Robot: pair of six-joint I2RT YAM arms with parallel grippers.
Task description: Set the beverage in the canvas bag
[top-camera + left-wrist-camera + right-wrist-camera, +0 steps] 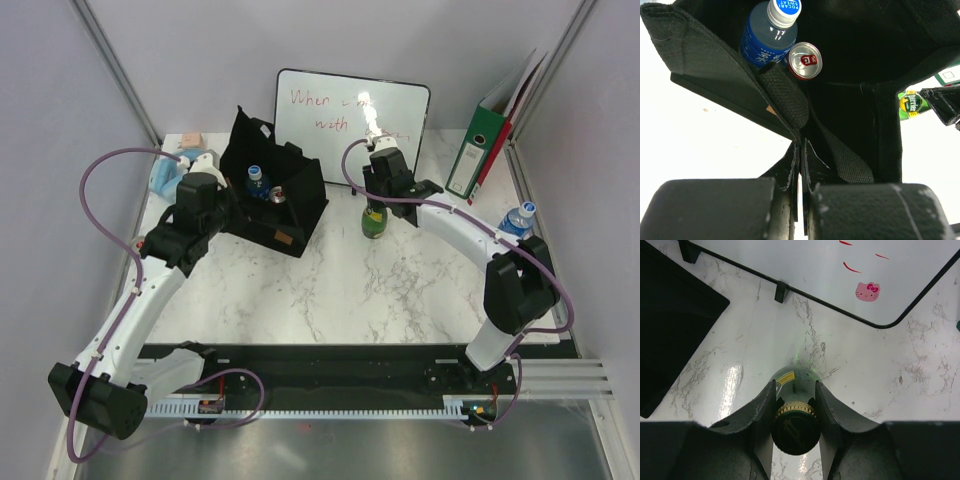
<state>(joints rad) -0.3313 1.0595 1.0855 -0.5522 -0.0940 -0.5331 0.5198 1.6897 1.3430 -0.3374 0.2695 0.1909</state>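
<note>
Right gripper (795,391): jaws narrowed onto the neck of the green bottle (792,381), one finger (765,407) on each side just below the gold-banded cap. Grip looks firm. The bottle is upright.

Top view: the green bottle sits on the marble table (350,290), to the right of the canvas bag (300,205) and clear of it, in front of the whiteboard (350,112). Cannot tell whether its base is bearing on the table or just off it.

Left gripper (800,152): jaws pressed nearly together, pinching the near rim of the canvas bag where the fabric folds, next to a woven handle strap (787,95). The bag's mouth is open towards the wrist camera.

Bag contents: a blue-labelled bottle with a white cap (771,34) and a red-topped can (805,60), side by side, both standing upright.

Other items:
- Hello Kitty sticker (867,291) near the whiteboard's lower corner.
- Green binder (483,150) leaning at the right rear.
- Second blue-labelled bottle (518,219) at the table's right edge, near the right arm's elbow.
- Pale blue item (172,172) at the left rear, too indistinct to identify.
</note>
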